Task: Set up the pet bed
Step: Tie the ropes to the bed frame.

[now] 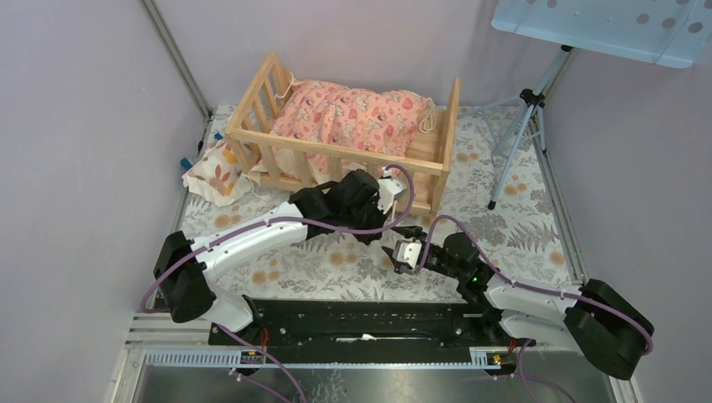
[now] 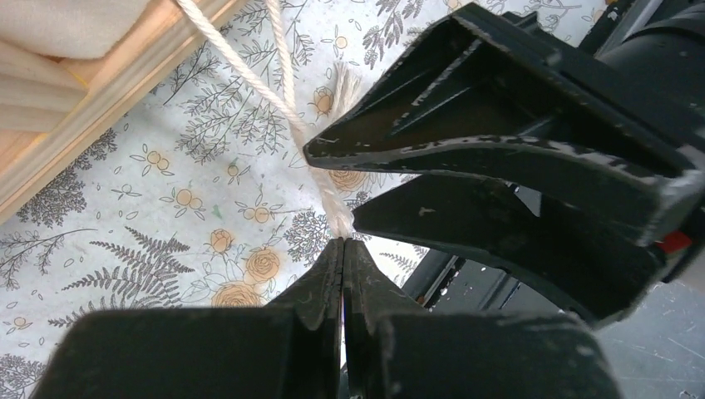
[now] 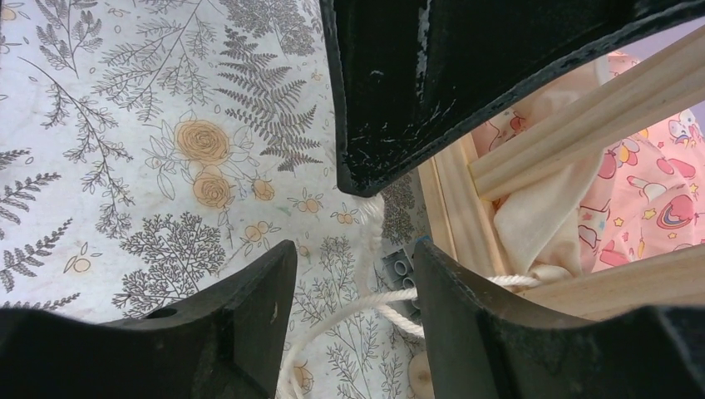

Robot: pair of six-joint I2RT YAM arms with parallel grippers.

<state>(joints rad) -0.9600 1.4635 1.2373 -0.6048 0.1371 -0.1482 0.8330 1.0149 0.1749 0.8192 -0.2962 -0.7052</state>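
While the left tool (image 2: 342, 243) is pinched shut on a white twisted cord (image 2: 241, 71), the right tool (image 3: 353, 249) stands partly open astride it. The light natural-wood slatted pet bed (image 1: 336, 152) sits far-centre on the floral tabletop (image 1: 520, 227), a pink patterned cushion (image 1: 353, 113) inside.

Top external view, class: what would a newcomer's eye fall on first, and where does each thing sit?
The wooden pet bed stands at the back, a pink cushion lying in it. Just in front, the left pincer is shut on a white cord running from the bed, and the right pincer is open around it.
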